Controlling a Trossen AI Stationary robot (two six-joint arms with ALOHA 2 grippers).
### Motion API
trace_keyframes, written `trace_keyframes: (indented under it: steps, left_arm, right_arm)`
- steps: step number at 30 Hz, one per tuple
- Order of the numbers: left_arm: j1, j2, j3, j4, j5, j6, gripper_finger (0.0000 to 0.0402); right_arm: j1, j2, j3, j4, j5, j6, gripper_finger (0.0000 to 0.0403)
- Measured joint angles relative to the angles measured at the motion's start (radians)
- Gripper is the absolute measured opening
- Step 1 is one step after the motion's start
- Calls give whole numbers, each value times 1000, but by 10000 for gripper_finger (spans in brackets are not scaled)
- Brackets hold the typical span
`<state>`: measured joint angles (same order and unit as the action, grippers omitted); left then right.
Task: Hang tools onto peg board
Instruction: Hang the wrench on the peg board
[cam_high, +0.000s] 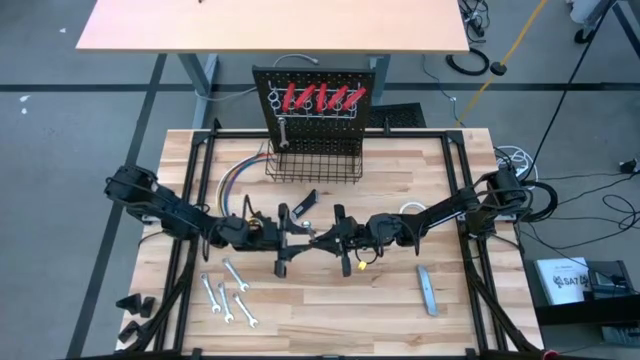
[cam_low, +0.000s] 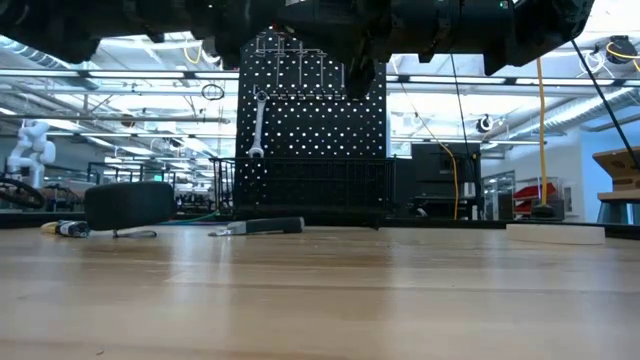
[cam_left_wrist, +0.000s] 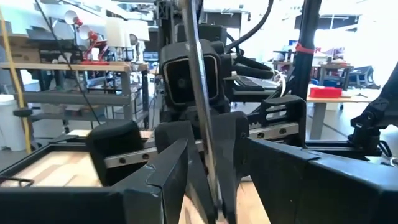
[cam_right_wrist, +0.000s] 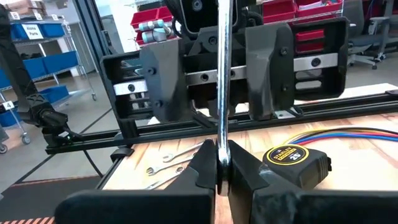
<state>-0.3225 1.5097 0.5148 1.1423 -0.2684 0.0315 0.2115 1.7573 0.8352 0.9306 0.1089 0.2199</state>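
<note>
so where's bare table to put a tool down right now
Bare wood lies between the loose wrenches and the grey bar, and right of that bar. Crowded: mid-table, where both grippers meet, and by the coloured wires beside the wire basket.

**Robotics lab / workshop floor**

Big open industrial room w/ grey floor marked by dark tape lines. Exposed pipes & strip lights run under a high ceiling. Metal shelving w/ red parts bins and blue bins; labelled racks nearby. Workbenches & a tan desk stand around, cables loose on the floor, yellow cord hanging. A white robot arm sits at another station. Test bench is a butcher-block table in a black frame.
</note>
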Motion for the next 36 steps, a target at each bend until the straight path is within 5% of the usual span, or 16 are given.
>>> trace_keyframes:
  steps: [11,19,24,36]
  left_arm:
    - [2,39,29,-7,11,9,160]
    - [0,39,30,-40,-47,51,27]
    - [0,39,30,-47,-56,45,16]
    - [5,-4,30,-90,-111,56,14]
  right_arm:
    - [0,0,1,-15,0,1,5]
    - [0,1,1,-21,3,-4,5]
    - [-1,2,1,-24,0,-10,13]
    - [-7,-24,1,-79,49,-41,140]
